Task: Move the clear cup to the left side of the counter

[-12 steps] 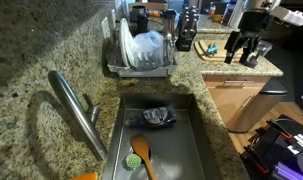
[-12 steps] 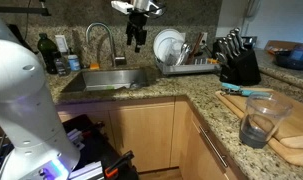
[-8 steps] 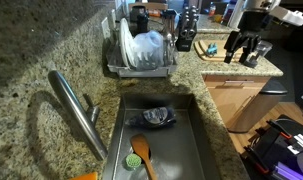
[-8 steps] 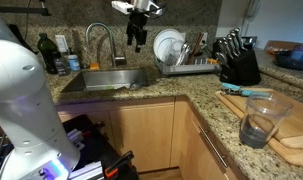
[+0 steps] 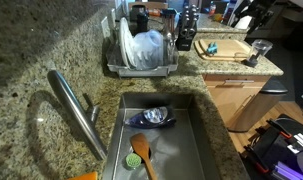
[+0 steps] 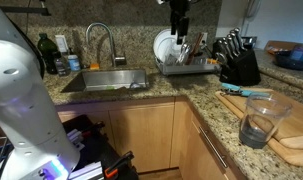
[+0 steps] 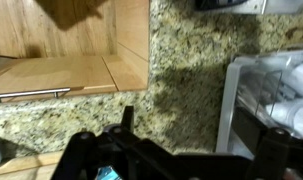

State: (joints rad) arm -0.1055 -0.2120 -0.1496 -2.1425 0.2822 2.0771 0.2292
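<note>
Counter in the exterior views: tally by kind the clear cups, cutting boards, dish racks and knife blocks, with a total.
clear cup: 1
cutting board: 2
dish rack: 1
knife block: 1
Total: 5

A dish rack with plates stands behind the sink, where a dark bottle lies. The knife block is near the rack, and bottles stand by the faucet.
</note>
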